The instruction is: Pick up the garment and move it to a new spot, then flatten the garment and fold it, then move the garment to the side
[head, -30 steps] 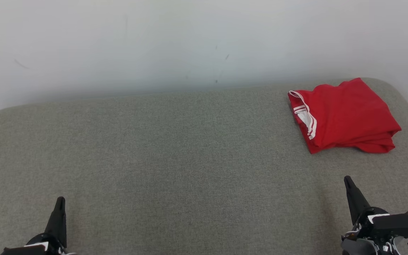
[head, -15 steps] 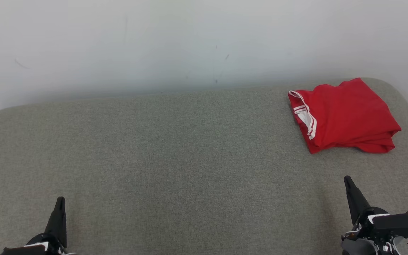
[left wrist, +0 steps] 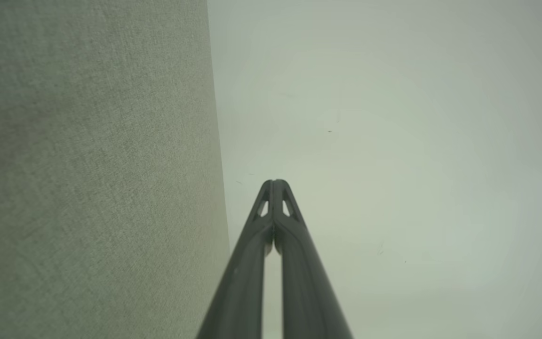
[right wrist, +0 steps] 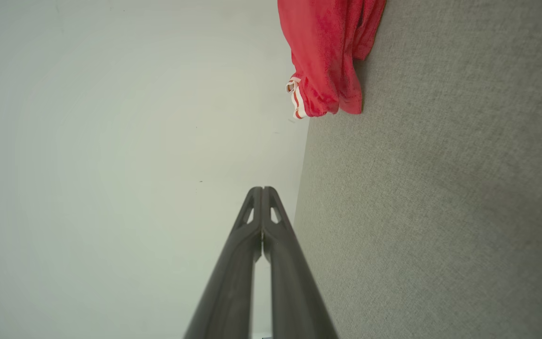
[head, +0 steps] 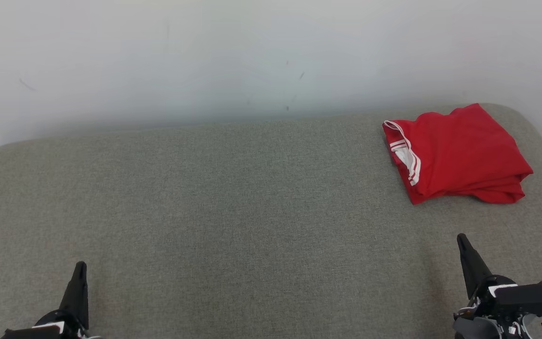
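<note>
One folded red garment (head: pixel 459 155) with white-striped trim lies far right on the coarse grey cushion (head: pixel 233 212). The tapered left gripper (head: pixel 80 267) and right gripper (head: pixel 461 239) are pinched together, empty.

Red garment (right wrist: pixel 325 52) beyond closed fingers (right wrist: pixel 231 282)

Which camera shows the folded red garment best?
Head view: the whole folded red garment lies on the grey fabric cushion. Right wrist view crops it at the top edge; left wrist view faces cushion and wall.
</note>
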